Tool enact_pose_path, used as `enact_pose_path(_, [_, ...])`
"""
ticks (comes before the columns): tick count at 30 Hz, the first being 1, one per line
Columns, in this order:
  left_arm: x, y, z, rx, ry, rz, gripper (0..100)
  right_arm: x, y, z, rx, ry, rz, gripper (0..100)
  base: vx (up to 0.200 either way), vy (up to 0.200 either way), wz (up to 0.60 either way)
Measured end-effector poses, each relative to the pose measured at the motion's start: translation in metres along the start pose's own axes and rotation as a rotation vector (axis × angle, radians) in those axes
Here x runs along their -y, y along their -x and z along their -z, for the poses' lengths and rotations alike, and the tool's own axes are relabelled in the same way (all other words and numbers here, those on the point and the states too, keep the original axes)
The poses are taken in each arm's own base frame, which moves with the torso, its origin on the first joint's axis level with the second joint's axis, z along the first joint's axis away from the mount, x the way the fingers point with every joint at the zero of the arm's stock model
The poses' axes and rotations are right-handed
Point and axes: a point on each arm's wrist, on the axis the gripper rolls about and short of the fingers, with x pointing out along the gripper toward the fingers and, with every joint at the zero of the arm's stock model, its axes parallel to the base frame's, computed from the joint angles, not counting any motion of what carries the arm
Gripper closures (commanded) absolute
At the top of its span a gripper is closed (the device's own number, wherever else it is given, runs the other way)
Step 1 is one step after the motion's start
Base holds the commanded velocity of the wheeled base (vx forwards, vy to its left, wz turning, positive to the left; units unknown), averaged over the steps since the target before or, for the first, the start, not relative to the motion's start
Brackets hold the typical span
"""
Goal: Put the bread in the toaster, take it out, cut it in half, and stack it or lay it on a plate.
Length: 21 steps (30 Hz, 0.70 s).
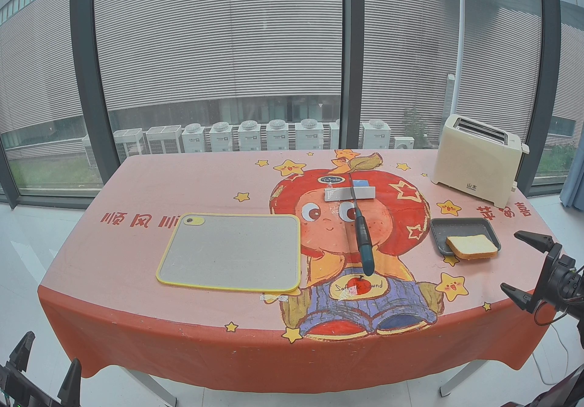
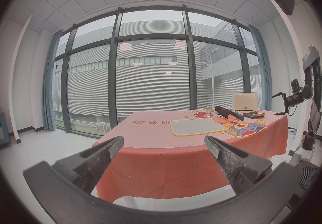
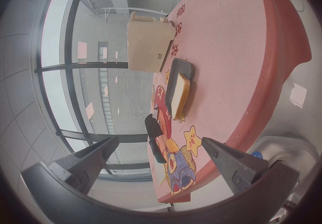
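Note:
A slice of bread (image 1: 471, 245) (image 3: 180, 95) lies on a small dark tray (image 1: 465, 230) (image 3: 181, 67) at the table's right side. Behind it stands a cream toaster (image 1: 478, 159) (image 3: 147, 42) (image 2: 245, 101) with its slots up. A knife (image 1: 362, 230) (image 3: 155, 141) with a blue-green handle rests at the table's middle, its blade on a small block (image 1: 349, 191). A grey cutting board (image 1: 232, 252) (image 2: 197, 125) with a yellow rim lies left of it. My right gripper (image 1: 529, 265) (image 3: 161, 154) hangs open just off the table's right front edge. My left gripper (image 1: 45, 365) (image 2: 164, 154) is open, low and off the table's left front corner.
The table wears a pink cloth (image 1: 182, 183) with a red border and a cartoon print. Tall windows (image 1: 219, 43) stand right behind the table. The floor around the table is bare.

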Motion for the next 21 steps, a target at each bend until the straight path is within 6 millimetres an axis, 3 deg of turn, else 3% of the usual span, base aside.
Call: enact_pose_path(21, [0.0, 0.0, 0.0, 0.0, 0.0, 0.001, 0, 0.01, -0.028, -0.018, -0.032, 0.02, -0.034, 0, 0.0, 0.0, 0.0])
